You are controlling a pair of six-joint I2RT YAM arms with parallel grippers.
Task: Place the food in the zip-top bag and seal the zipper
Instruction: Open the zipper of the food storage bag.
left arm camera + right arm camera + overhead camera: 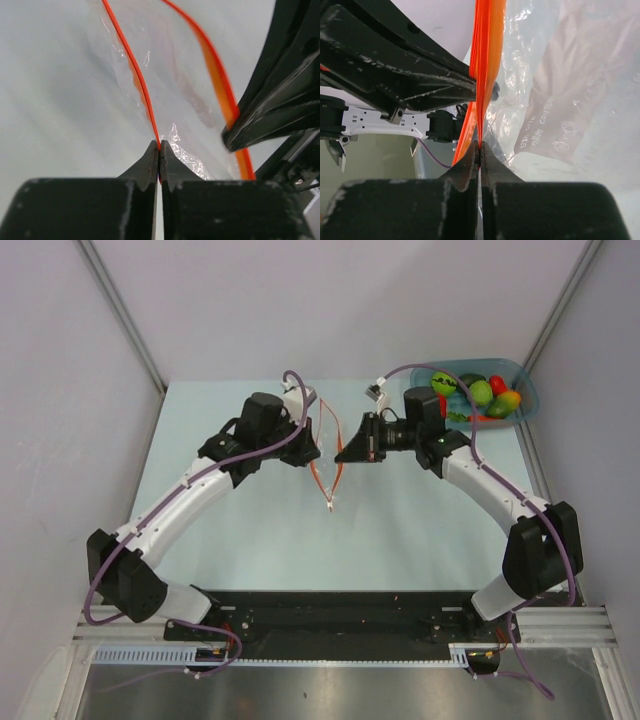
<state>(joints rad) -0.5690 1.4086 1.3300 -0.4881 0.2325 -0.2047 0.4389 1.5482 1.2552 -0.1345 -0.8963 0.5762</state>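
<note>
Zipper [141, 90] in both grippers [159, 147] [479, 150]; food [481, 392] seemingly in tray [530, 392].

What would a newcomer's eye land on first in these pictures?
The left end effector and right end effector each pinch a red-orange zipper strip, holding the clear bag open at mid-table. Next, the bright food heaped in the teal tray at the far right corner.

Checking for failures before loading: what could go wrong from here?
1. The left gripper and right gripper each pinch only the thin red-orange zipper strip of the clear crinkly plastic bag; a lip may slip free.
2. The glossy toy fruits and vegetables lie in the translucent teal plastic tray; with both grippers occupied, fetching them probably means releasing a lip, and the mouth could collapse.
</note>
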